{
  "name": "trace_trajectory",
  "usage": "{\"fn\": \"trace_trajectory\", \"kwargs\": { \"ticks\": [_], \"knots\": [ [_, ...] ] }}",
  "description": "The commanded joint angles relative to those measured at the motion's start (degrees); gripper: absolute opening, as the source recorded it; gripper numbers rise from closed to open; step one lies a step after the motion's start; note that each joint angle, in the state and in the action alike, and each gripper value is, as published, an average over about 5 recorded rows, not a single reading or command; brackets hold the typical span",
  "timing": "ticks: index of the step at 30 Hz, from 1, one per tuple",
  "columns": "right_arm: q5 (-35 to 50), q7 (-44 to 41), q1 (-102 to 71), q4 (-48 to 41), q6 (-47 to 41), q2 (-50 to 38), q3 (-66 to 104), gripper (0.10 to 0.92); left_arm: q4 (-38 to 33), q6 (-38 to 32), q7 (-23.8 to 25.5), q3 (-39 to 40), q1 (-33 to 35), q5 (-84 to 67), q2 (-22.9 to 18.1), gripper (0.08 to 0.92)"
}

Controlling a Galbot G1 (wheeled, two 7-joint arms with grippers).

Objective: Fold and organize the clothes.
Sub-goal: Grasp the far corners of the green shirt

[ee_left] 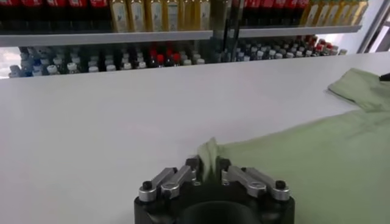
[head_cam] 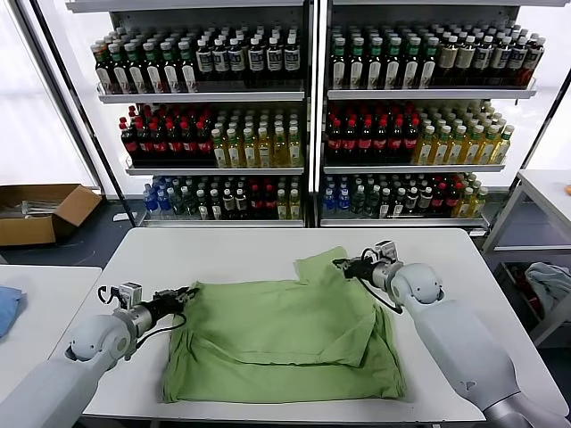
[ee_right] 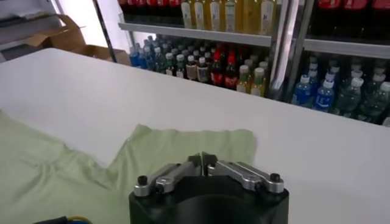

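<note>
The light green polo shirt [head_cam: 285, 334] lies spread across the near half of the white table [head_cam: 241, 254], plain side up. At the shirt's left edge the left gripper [head_cam: 185, 294] has its fingers [ee_left: 194, 164] closed on a pinch of fabric. At the shirt's far right corner the right gripper [head_cam: 346, 265] has its fingers [ee_right: 196, 161] closed on nothing, just above the cloth. The cloth looks light and limp, so it should drape and sag; edges and corners seem the best holds. The left wrist view shows its pinch close; the head view alone shows the whole shirt.
</note>
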Motion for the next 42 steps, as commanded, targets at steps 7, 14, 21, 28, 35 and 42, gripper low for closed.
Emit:
{"fn": "trace_trajectory", "kwargs": {
  "ticks": [7,14,21,28,35,42],
  "knots": [
    [-6.4,3.6,1.1,-3.4,-0.3,1.1,-1.0,0.378,-0.8,0.0,0.6,-0.3,0.9,0.2,0.0,0.085],
    [-7.2,3.5,0.9,-4.2,-0.7,2.4,-1.5,0.586,-1.1,0.0,0.8,-0.5,1.1,0.1,0.1,0.085],
    [-7.0,3.3,0.7,-4.6,-0.7,2.9,-1.9,0.638,-1.5,0.0,1.1,-1.0,1.7,0.1,0.5,0.085],
    [-5.8,3.1,0.2,-3.9,-0.7,2.9,-1.8,0.439,-1.7,-0.1,1.3,-1.3,2.1,0.0,0.5,0.085],
    [-2.6,3.5,-0.5,-1.5,-0.7,2.2,-0.3,0.231,-2.4,-0.1,1.4,-1.7,2.7,0.0,0.4,0.085],
    [4.3,4.9,-2.4,3.6,-0.7,1.2,2.6,0.106,-4.3,-0.5,1.1,-2.8,3.8,-0.4,1.3,0.085]
  ]
}}
